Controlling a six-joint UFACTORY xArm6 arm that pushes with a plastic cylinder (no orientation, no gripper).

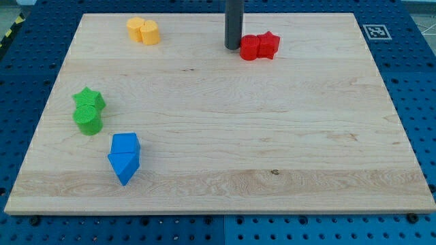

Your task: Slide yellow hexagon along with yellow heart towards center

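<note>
Right now my tip [233, 47] rests on the wooden board [225, 177] near the view's top edge, just right of centre, and it sits just beside the red pair: a rounded red block [250, 47] nearest me, touching a red star [269, 45] on its right. I carry no claw, only a straight dark rod, so nothing on me is apart, together or clamped on anything. The yellow hexagon [136, 29] and the yellow heart [150, 33] stand touching each other at the view's top left, the heart on the right side of the pair, well apart from my tip and well away from the board's middle. Down the view's left side a green star [90, 100] touches a green cylinder [88, 120] below it. Lower still, a blue block [126, 144] meets a blue triangle [123, 167].
</note>
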